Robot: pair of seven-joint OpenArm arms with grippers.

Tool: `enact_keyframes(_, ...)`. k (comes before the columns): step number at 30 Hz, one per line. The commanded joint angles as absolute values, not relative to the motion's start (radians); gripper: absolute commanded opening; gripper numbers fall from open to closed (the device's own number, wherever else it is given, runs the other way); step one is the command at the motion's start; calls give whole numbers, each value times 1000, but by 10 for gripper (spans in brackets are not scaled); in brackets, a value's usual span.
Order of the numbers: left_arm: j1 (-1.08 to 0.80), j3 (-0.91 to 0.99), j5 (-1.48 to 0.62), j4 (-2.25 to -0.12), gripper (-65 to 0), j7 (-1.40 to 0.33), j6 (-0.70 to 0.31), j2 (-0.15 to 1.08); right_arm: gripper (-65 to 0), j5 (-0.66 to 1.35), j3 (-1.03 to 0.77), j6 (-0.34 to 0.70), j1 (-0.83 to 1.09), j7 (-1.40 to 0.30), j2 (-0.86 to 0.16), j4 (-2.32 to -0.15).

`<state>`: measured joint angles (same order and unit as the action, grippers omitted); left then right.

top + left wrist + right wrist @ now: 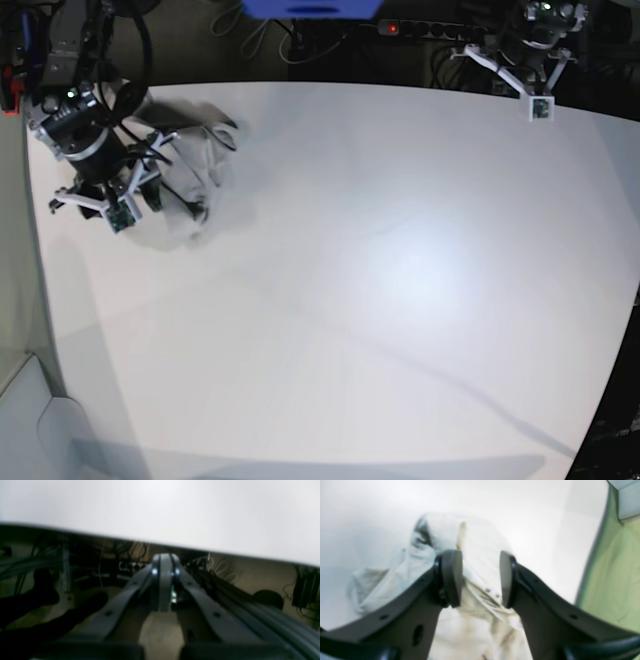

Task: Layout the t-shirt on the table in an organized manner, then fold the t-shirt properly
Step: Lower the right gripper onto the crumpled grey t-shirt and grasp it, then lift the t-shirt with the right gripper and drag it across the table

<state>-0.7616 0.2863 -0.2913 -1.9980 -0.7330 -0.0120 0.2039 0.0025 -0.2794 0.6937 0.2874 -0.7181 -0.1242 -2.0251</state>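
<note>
A wide white table (400, 300) fills the base view, bare over most of its near and middle stretch. Toward its far corner on that view's left lies the t-shirt (195, 165), bunched in a wrinkled heap (beige, creased in the right wrist view). The right gripper (481, 580) hangs over it with its jaws spread apart; cloth shows between the pads, though whether they touch it is hard to say. At the far edge opposite, the left gripper (165, 566) is pressed closed, holding nothing, beyond the table's rim.
</note>
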Motion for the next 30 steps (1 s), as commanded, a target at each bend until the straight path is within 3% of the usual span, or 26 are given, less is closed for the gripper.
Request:
enact_keyframes(1,-773,291,-292,-2012,-645,-731,-12,211,-398,5,-274,698,298,-711,-131,-2041)
enact_keyframes(27,-777,291,-292,-2011,-645,-731,-12,209,-399,4,-263,698,291,-702,-128,-1959)
enact_keyframes(30,-777,291,-292,-2011,-645,-731,-12,209,-429,4,-263,698,286,-704,-128,-1960)
